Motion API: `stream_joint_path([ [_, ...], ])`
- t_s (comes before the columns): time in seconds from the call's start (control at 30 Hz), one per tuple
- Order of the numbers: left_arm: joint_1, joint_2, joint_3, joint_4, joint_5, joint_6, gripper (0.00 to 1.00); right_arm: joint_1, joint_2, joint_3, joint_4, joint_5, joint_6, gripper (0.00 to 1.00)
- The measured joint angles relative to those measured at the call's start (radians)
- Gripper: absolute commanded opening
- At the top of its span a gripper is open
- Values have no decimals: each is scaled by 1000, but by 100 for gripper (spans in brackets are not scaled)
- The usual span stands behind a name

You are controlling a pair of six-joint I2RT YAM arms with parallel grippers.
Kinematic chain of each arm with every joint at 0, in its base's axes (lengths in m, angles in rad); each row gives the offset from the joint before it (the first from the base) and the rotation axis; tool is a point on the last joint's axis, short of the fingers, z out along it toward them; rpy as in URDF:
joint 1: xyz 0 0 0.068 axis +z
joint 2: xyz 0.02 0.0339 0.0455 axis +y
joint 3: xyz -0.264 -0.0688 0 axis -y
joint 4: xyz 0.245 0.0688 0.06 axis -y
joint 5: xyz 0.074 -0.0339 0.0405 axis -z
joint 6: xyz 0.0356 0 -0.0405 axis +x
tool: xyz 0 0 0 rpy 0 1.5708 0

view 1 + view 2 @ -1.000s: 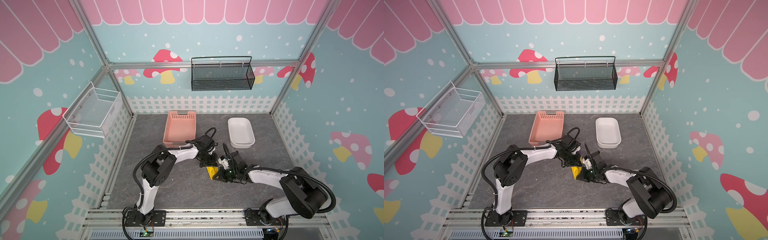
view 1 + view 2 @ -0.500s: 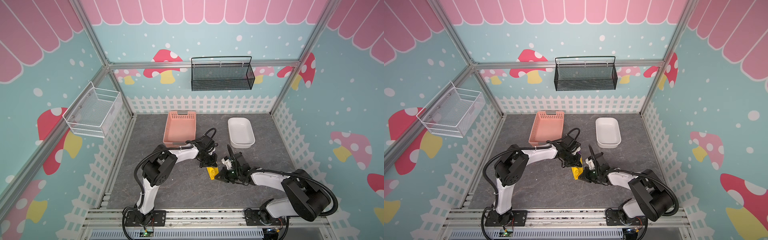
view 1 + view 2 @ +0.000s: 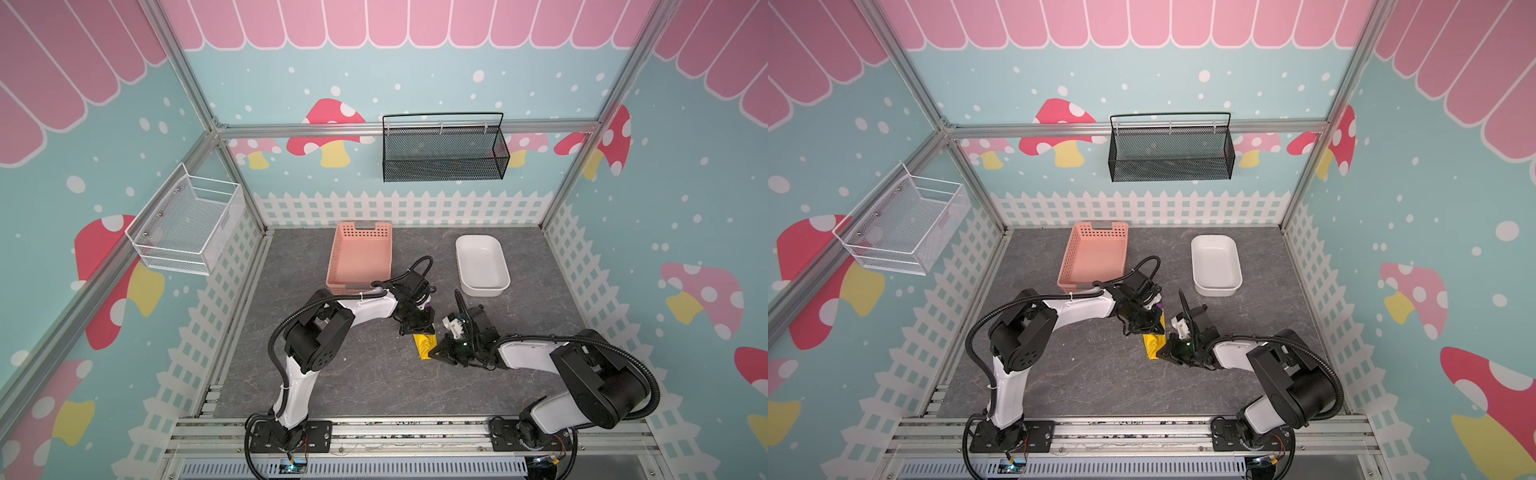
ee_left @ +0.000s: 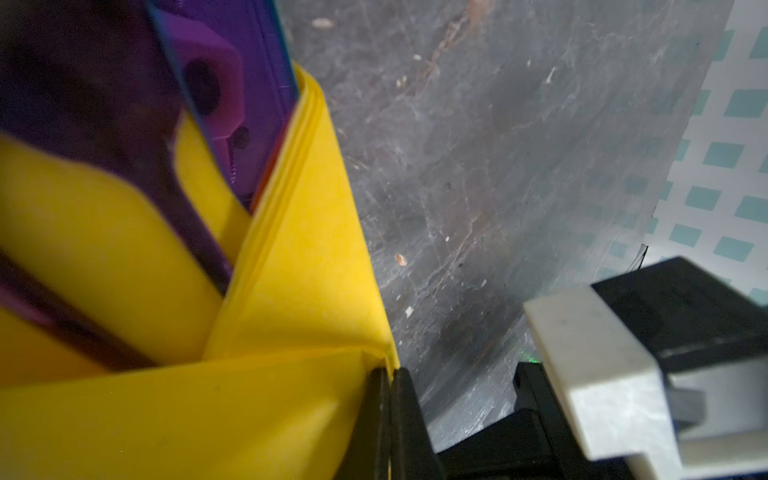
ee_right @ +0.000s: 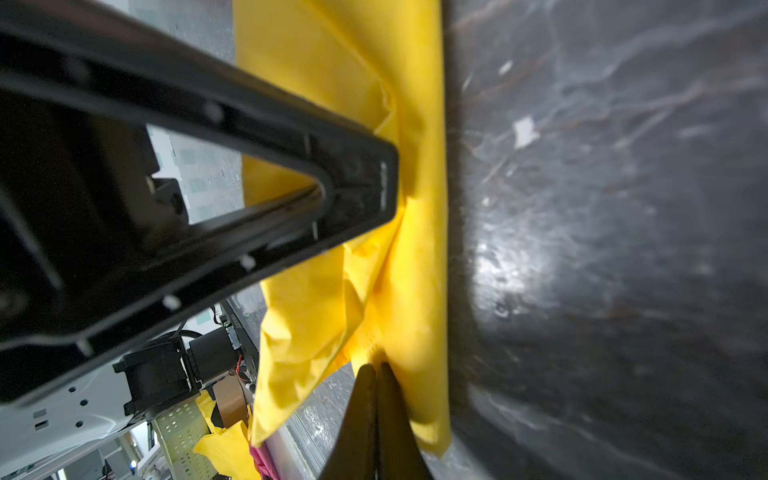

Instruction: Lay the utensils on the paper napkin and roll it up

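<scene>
With left hand [image 4: 388,386] and right hand [image 5: 376,382] each pinching the paper napkin [image 4: 311,270], roll both ends evenly so the utensils [image 4: 232,75] cannot slip.

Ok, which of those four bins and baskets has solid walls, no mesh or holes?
The white dish on the table. The pink basket beside it has holed walls; the black basket and white wire basket hanging up are mesh.

I have both arms folded inward, elbows out, wrists dipped low. My left hand [image 3: 419,329] and right hand [image 3: 435,355] sit close beside each other, each with its fingers pressed fully together.
</scene>
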State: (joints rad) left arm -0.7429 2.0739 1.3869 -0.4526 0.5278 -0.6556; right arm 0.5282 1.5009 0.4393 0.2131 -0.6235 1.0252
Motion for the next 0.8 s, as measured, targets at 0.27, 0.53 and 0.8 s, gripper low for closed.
stream_joint_path([
  [0.27,-19,6,82,-6,17,10,0,0,3,-14,33,-5,-3,5],
  [0.53,-43,77,124,-33,49,20,0,-5,3,-21,45,-7,-3,5],
  [0.8,-48,127,140,-37,81,24,0,-5,0,-28,53,-6,-3,5],
])
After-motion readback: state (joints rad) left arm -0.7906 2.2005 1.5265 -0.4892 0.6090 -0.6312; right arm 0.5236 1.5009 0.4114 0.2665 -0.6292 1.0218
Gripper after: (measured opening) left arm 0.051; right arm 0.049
